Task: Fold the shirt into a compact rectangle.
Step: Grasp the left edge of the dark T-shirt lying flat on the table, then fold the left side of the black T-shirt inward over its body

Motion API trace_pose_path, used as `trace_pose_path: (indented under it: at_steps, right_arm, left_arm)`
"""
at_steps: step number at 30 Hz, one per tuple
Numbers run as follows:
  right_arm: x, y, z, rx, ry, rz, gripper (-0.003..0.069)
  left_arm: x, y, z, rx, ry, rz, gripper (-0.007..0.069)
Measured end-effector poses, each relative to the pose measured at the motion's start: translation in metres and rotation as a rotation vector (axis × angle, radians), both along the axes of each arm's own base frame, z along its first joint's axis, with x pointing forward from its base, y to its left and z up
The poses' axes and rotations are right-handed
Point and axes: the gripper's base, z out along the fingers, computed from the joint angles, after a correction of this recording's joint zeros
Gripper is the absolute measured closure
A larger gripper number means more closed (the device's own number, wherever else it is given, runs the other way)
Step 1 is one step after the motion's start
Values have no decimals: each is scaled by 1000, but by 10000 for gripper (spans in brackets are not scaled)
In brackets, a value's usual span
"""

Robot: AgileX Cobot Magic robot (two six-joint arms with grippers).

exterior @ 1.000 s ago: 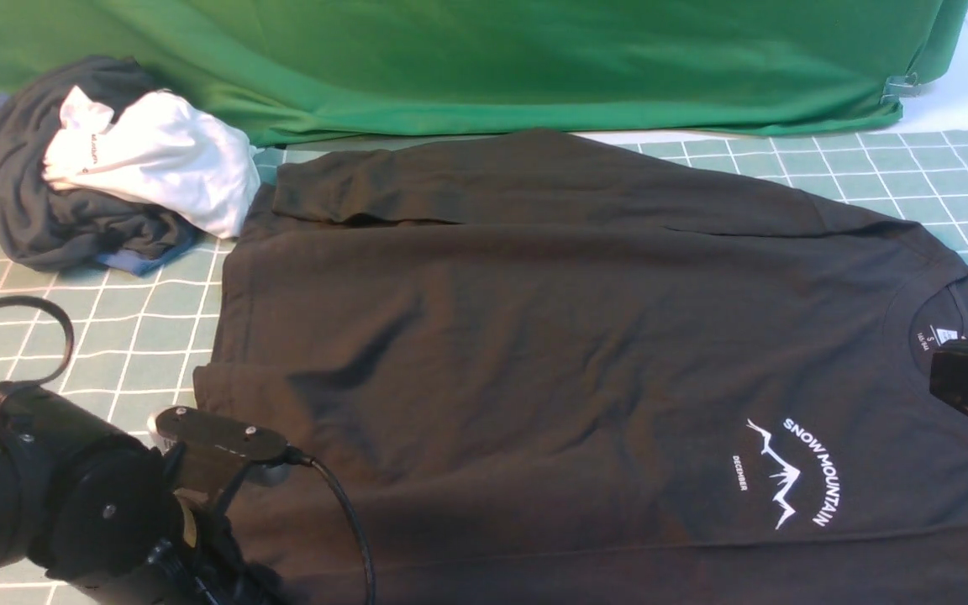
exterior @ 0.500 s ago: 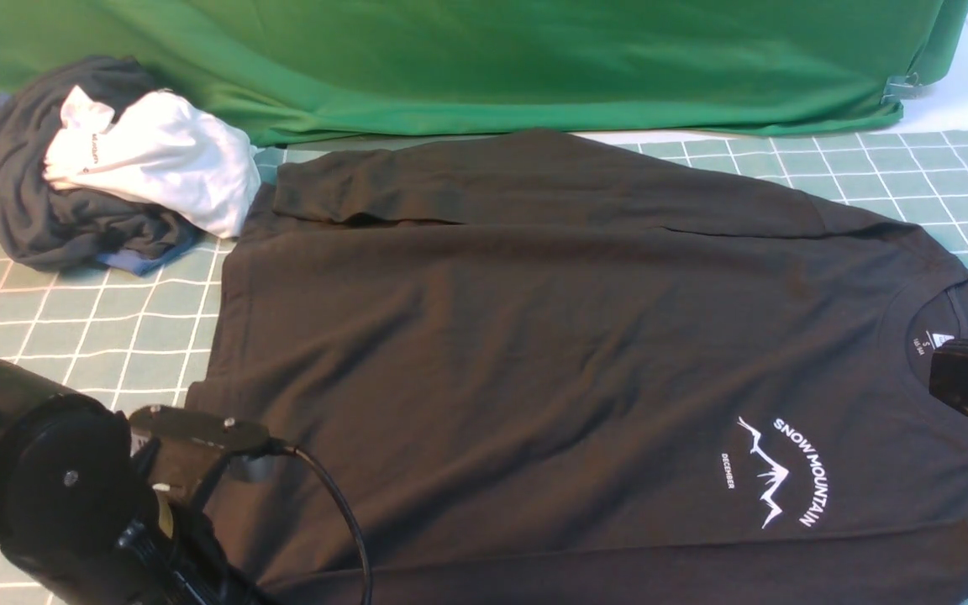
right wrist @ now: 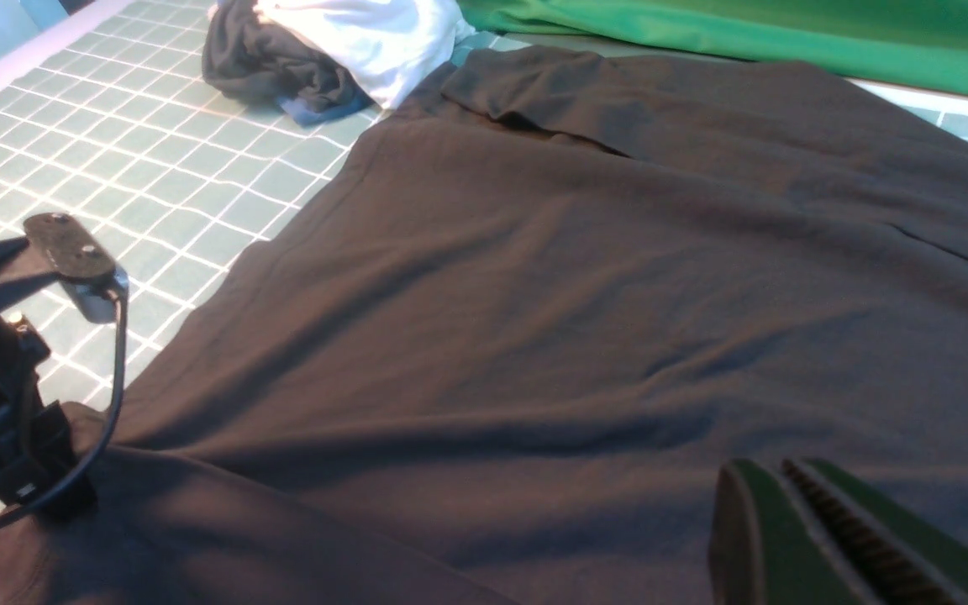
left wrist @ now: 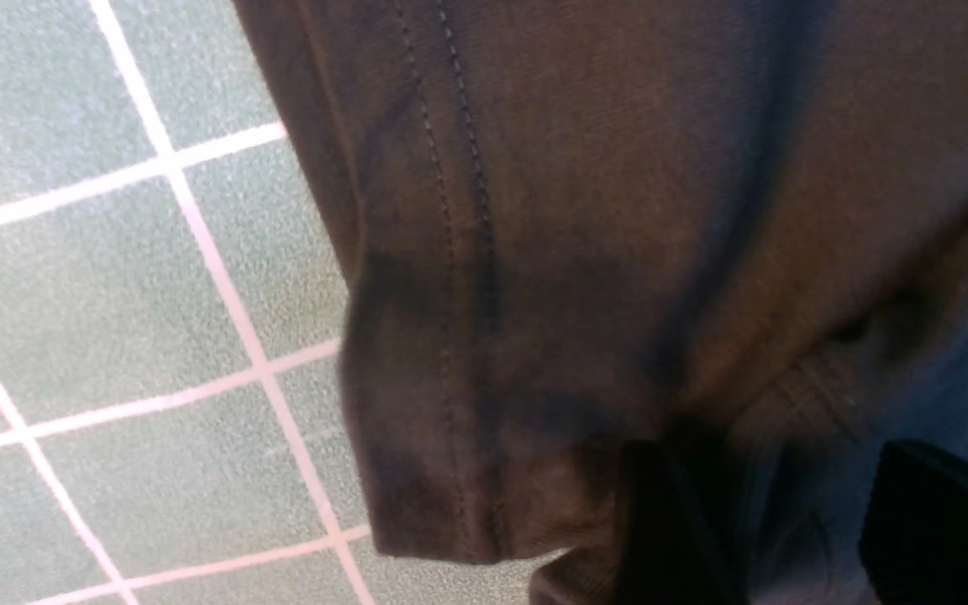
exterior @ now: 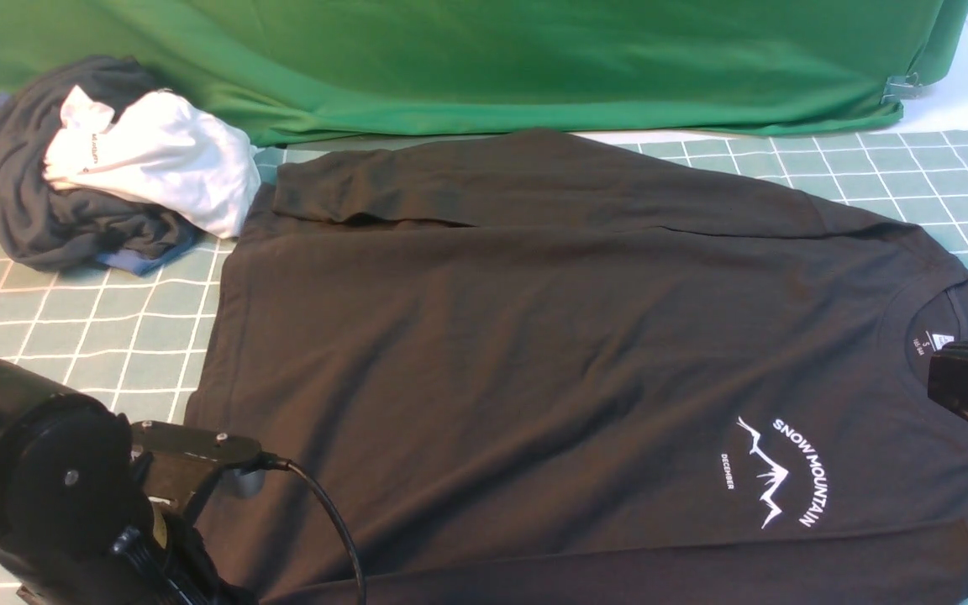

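Starting on the left, a heap of clothes (exterior: 97, 168) – dark grey, white and a bit of blue – sits at the far corner of the checked mat (exterior: 72, 319), just beside the shirt's bottom edge. Nearer to us is the left arm (exterior: 47, 479), low down at the shirt's near bottom corner (left wrist: 434, 470). The left gripper (left wrist: 778, 504) has its two fingers spread apart, right above the cloth there, and I see nothing pinched between them. A black cable (exterior: 333, 521) from that arm loops over the cloth. The black shirt (exterior: 534, 353) lies flat on the mat with its front up, and its long way runs from left to right: bottom edge on the left, collar (exterior: 938, 319) on the right. The far sleeve (exterior: 450, 189) is folded over onto the body, and the near sleeve (exterior: 660, 563) lies along the near edge. The white mountain print (exterior: 778, 475) is near the collar end. Behind everything hangs a big green cloth (exterior: 492, 59), touching the shirt's far edge. On the right, the right gripper (right wrist: 774, 479) is held high, clear of the collar, with its fingers closed together – I see no cloth in them. I think each arm is on the side of its own end, so the next fold needs a grab at both ends. The heap and the cable might get in the way.
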Motion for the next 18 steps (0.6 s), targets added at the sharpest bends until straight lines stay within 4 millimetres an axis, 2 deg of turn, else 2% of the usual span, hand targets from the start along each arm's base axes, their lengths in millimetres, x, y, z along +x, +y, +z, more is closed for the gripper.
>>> trace_pose_path:
  at_steps: [2, 4, 10, 16, 18]
  right_arm:
    - [0, 0, 0, 0, 0, 0, 625]
    - [0, 0, 0, 0, 0, 0, 622]
    - [0, 0, 0, 0, 0, 0, 618]
    - [0, 0, 0, 0, 0, 0, 611]
    - [0, 0, 0, 0, 0, 0, 610]
  left_arm:
    - [0, 0, 0, 0, 0, 1, 282]
    - [0, 1, 0, 6, -3, -4, 333]
    - [3, 6, 0, 62, -31, -49, 570]
    - [7, 4, 3, 52, -68, -47, 598]
    - [10, 1, 12, 28, -69, -32, 598]
